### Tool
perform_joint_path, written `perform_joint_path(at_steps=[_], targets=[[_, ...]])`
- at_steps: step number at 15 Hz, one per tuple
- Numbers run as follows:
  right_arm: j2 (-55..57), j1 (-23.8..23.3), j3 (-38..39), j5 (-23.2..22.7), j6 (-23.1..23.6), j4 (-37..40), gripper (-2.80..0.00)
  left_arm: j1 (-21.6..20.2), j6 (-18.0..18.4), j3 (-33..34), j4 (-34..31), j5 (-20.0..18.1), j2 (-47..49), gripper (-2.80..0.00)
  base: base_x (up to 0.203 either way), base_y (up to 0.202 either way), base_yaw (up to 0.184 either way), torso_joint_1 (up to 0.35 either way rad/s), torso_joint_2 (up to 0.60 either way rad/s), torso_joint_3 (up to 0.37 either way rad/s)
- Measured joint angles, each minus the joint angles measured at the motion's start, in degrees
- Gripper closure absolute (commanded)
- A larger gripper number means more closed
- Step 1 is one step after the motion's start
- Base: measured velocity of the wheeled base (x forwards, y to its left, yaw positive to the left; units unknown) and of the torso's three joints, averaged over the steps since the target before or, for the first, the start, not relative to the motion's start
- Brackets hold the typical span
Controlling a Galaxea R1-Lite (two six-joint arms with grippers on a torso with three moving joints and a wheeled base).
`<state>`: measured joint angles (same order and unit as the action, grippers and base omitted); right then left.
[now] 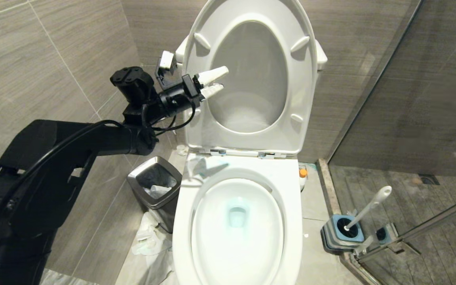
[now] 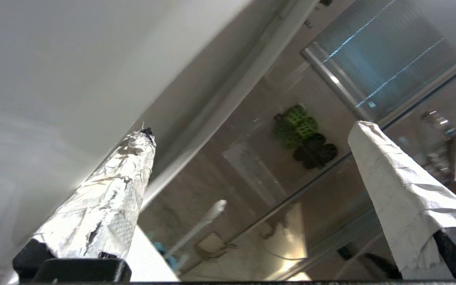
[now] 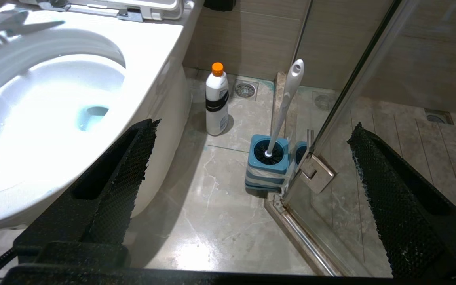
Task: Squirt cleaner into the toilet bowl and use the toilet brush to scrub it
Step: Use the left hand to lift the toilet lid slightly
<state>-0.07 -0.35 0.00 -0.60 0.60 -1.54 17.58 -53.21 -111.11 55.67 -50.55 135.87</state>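
Left gripper (image 1: 217,82) is hanging with jaws spread and empty before the raised lid (image 1: 251,75), above the toilet bowl (image 1: 238,221).

The toilet brush (image 1: 366,209) is standing in its blue holder (image 1: 341,233) by the glass shower door (image 1: 422,221), right of the bowl; a white orange-capped bottle (image 3: 217,101) is standing between them. A bin (image 1: 154,190) and crumpled paper (image 1: 149,237) are sitting on the left. The right gripper (image 3: 251,206) is resting low, jaws wide, holding nothing.

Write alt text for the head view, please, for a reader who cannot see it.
The left gripper, open and empty, reaches in front of the raised seat and lid of the toilet bowl. The toilet brush stands in its blue holder on the robot's right.
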Motion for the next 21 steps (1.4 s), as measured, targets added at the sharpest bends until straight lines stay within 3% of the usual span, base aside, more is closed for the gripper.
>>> perform_joint_path(at_steps=[3, 4, 11, 15, 19, 21], targets=[[0.0, 0.02, 0.0, 0.01, -0.02, 0.0, -2.8, 0.47, 9.55, -0.02, -0.06, 3.15, 2.57, -2.8, 0.0, 0.0, 0.0, 0.0, 0.0, 0.0], [0.0, 0.02, 0.0, 0.0, -0.02, 0.0, -2.8, 0.75, 10.87, -0.02, -0.17, 4.27, 3.17, -2.8, 0.0, 0.0, 0.0, 0.0, 0.0, 0.0], [0.0, 0.0, 0.0, 0.0, 0.0, -0.02, -2.8, 2.25, 11.44, 0.05, -0.01, 5.48, 3.41, -2.8, 0.0, 0.0, 0.0, 0.0, 0.0, 0.0], [0.0, 0.0, 0.0, 0.0, -0.02, 0.0, -2.8, 3.15, 9.36, 2.6, -1.96, 5.8, -1.87, -2.8, 0.0, 0.0, 0.0, 0.0, 0.0, 0.0], [0.0, 0.0, 0.0, 0.02, -0.02, -0.02, -2.8, 4.23, 0.87, 12.04, -4.88, 5.85, -13.6, -2.8, 0.0, 0.0, 0.0, 0.0, 0.0, 0.0], [0.0, 0.0, 0.0, 0.0, 0.0, 0.0, -2.8, 4.93, -1.65, 17.31, -9.45, 5.93, -21.22, -2.8, 0.0, 0.0, 0.0, 0.0, 0.0, 0.0]])
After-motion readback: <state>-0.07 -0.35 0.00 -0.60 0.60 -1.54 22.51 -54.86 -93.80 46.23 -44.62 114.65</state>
